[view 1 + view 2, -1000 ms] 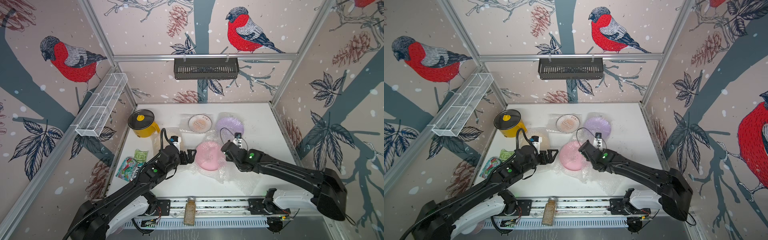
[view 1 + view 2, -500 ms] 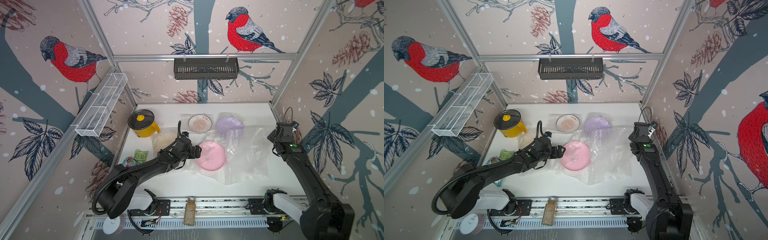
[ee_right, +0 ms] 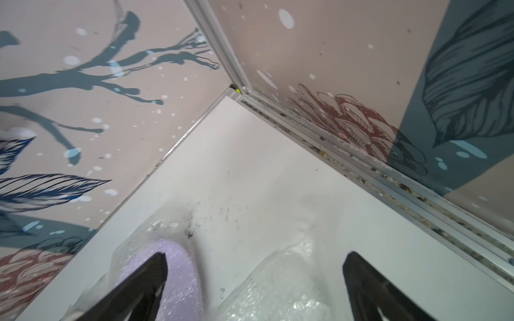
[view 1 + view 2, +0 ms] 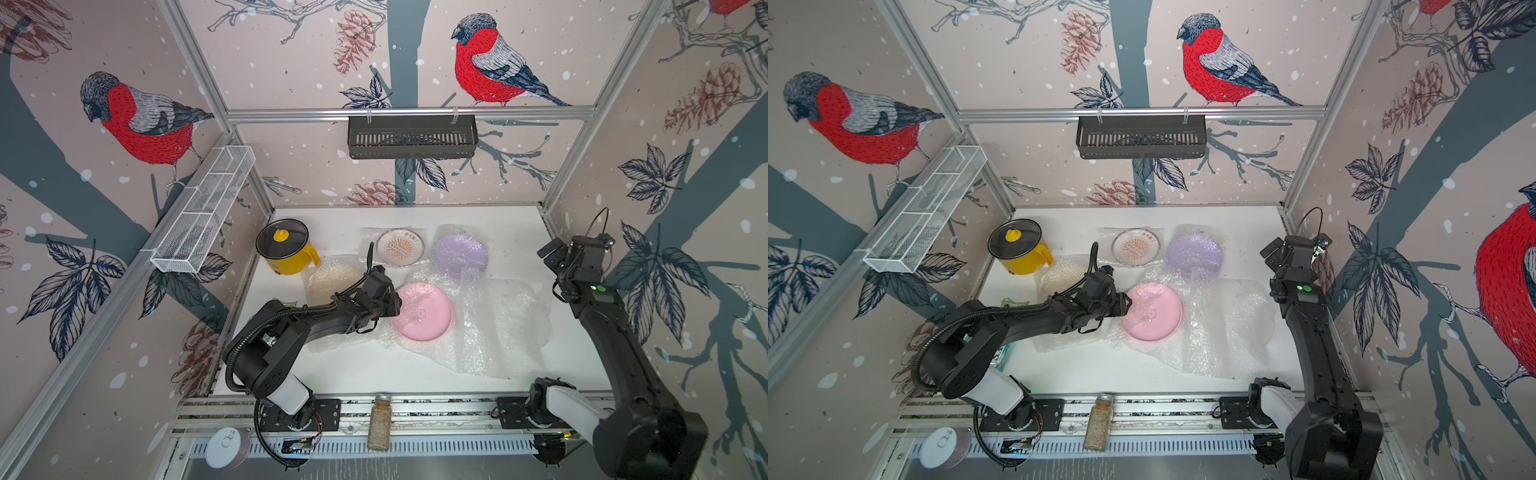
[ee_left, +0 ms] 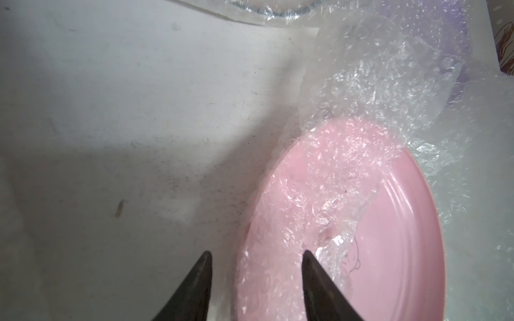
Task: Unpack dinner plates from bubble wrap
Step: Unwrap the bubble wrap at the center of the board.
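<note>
white table point(image 4: 374, 374), pink plate point(image 5: 395, 236) rim within half-spread left end effector point(image 5: 255, 253), right end effector point(image 3: 257, 253) wide

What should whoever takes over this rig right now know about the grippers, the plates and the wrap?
Left gripper: jaws apart astride the wrap-covered rim of the pink plate, nothing pinched yet.
Right gripper: open, empty, raised by the right wall.
Done: bubble wrap sheet spread open under and beside the pink plate; one flap covers part of it.
Left: clear that flap and lift the plate out; cream plate, sunburst plate and lilac plate are wrapped.
</note>
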Controlling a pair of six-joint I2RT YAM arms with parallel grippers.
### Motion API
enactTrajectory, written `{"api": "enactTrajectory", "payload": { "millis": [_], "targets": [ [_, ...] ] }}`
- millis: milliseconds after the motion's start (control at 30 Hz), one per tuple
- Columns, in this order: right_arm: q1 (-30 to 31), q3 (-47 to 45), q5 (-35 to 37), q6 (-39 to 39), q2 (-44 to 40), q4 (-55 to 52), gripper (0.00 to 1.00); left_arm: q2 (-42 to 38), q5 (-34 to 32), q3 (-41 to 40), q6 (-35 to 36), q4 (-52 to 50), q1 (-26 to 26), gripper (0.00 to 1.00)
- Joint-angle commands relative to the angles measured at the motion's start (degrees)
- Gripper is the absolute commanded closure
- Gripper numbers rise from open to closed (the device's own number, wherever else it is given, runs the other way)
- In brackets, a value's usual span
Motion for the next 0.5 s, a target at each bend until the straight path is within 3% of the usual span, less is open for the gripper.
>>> {"api": "enactTrajectory", "payload": {
  "millis": [0, 167, 367, 467],
  "targets": [
    [5.4, 0.9, -1.0, -3.0, -2.1, -0.8, 0.01, 1.4, -0.7, 0.9, -0.8, 1.5, 0.3, 0.57],
    [19.6, -1.6, -11.6, -5.0, -2.8, -3.5, 0.01, 2.6, 0.6, 1.0, -2.0, 1.9, 0.5, 0.76],
    [37.3, -7.9, -11.0, -2.3, -3.2, -2.8, 0.01, -1.7, 1.1, -1.9, -5.4, 1.7, 0.5, 1.00],
    [40.3, -10.3, -11.5, -1.4, -2.8, -1.8, 0.01, -6.0, -1.0, -5.0, -9.4, 0.5, 0.5, 1.00]
  ]
}}
